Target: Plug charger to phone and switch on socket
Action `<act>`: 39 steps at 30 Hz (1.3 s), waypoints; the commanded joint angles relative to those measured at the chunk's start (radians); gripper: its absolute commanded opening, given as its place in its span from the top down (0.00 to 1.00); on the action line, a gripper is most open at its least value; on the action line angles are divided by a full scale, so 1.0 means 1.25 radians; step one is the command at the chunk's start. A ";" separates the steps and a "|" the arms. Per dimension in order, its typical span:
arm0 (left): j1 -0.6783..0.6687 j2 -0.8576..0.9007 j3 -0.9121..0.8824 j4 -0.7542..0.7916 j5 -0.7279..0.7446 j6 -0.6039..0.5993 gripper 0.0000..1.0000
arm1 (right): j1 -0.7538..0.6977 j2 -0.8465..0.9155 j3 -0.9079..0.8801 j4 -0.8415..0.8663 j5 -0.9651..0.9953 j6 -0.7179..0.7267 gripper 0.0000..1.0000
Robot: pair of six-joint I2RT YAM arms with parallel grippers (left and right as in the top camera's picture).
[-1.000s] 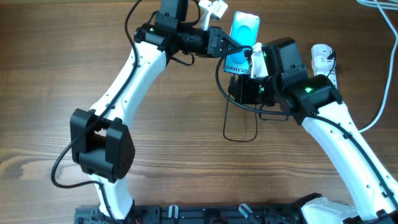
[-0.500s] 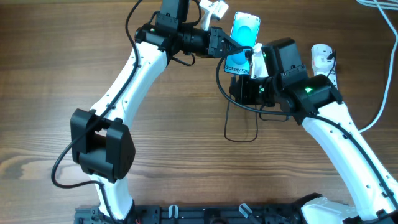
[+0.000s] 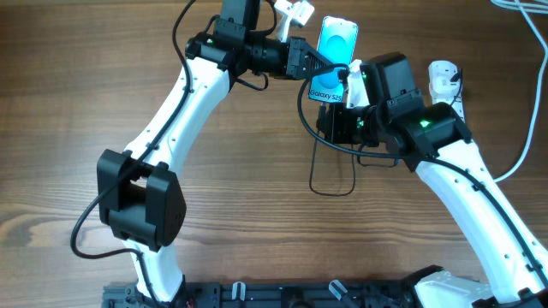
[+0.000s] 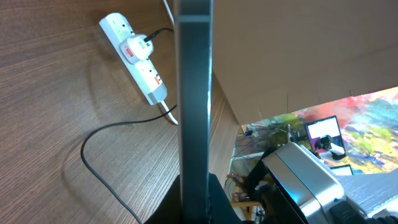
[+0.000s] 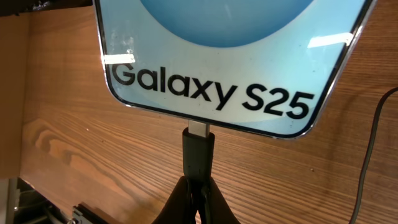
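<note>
The phone, cyan screen with a white band reading "Galaxy S25", is held off the table by my left gripper, which is shut on its edge; in the left wrist view I see it edge-on. My right gripper is shut on the charger's black connector, whose metal tip meets the phone's bottom edge. The thin black cable hangs in a loop above the table. The white socket strip lies at the far right, with a plug in it.
A white cord runs down the right side from the strip. A white clip-like object is fixed to the left arm's wrist. The black cable hangs above the wood.
</note>
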 commanded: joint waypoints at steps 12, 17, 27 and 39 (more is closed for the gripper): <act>0.002 -0.019 0.007 -0.004 0.032 -0.007 0.96 | -0.001 0.005 0.013 0.009 0.037 0.017 0.95; 0.002 -0.019 0.007 -0.005 0.031 -0.004 0.96 | -0.001 0.005 0.013 0.011 0.037 0.026 0.95; 0.002 -0.019 0.007 -0.013 0.031 0.017 0.96 | -0.001 0.005 0.013 0.017 0.037 0.026 0.96; 0.002 -0.019 0.007 -0.017 0.031 0.017 0.96 | -0.001 0.005 0.013 0.022 0.049 0.029 0.95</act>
